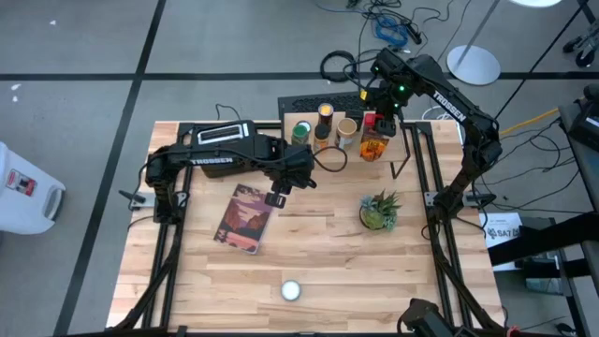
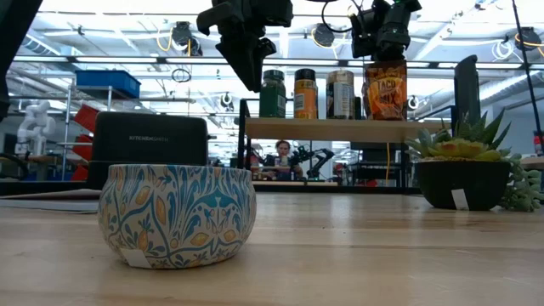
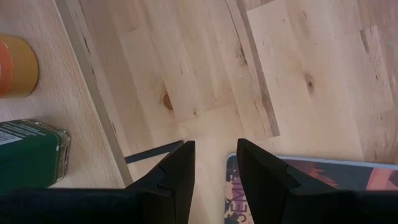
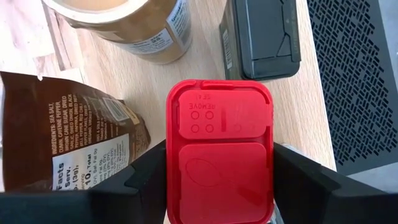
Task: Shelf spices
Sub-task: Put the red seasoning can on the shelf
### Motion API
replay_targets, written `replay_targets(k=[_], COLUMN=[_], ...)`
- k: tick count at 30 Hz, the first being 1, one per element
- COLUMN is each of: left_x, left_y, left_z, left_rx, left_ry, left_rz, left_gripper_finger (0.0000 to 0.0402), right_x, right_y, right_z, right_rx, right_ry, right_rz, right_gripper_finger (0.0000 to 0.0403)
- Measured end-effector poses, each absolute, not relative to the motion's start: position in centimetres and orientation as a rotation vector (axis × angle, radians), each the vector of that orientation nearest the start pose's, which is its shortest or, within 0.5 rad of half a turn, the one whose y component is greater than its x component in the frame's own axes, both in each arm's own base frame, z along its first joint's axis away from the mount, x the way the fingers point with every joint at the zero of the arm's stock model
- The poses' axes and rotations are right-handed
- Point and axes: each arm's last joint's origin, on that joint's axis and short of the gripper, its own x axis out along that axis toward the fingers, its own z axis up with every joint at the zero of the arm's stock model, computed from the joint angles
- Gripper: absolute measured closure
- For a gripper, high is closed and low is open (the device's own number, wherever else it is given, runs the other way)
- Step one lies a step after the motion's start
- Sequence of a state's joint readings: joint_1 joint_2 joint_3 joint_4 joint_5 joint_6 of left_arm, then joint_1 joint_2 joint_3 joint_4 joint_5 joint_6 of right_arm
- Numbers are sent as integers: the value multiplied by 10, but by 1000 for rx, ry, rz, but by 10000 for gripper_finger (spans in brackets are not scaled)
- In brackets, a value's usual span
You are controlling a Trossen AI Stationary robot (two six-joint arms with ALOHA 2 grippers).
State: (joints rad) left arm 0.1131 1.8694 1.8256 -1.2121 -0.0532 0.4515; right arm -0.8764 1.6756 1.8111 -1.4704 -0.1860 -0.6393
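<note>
High view, upper middle of frame: you have the shelf (image 1: pixel 412 140) carrying a row of spices: a green-topped jar (image 1: pixel 301 131), a yellow-topped jar (image 1: pixel 325 112), a tan-topped jar (image 1: pixel 347 127) and a brown pouch (image 1: pixel 373 147).

Right gripper (image 1: pixel 382 120) sits over the right end of that row. In the right wrist view its fingers (image 4: pixel 140 180) flank a red-topped tin (image 4: pixel 219 155) standing on the shelf top, with no gap on either side. You cannot tell from this whether the tin is gripped or freed; judged as just set down.

Left gripper (image 1: pixel 277 198) hangs over the desk (image 1: pixel 328 271) at centre frame, beside the book (image 1: pixel 245 217); fingers (image 3: pixel 177 177) parted, holding nothing.

A white-topped tin (image 1: pixel 291 291) sits alone at the lower middle of the high view, well apart from the shelf. The low view shows it as a patterned round tin (image 2: pixel 177 212) in the foreground. Judgement: most jars shelved, this one not a spice jar.
</note>
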Motion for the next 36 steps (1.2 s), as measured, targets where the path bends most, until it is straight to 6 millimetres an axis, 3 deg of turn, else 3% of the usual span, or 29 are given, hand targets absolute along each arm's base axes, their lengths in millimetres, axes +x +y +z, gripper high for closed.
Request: replay_targets(k=[36], left_x=[372], left_y=[44], left_z=[313], left_rx=[350], left_ry=[1265], left_rz=[-141], left_gripper_finger=[273], right_x=[199], right_y=[-230], right_z=[365], right_rx=[174], right_ry=[1269], right_rz=[-200], right_gripper_finger=[176])
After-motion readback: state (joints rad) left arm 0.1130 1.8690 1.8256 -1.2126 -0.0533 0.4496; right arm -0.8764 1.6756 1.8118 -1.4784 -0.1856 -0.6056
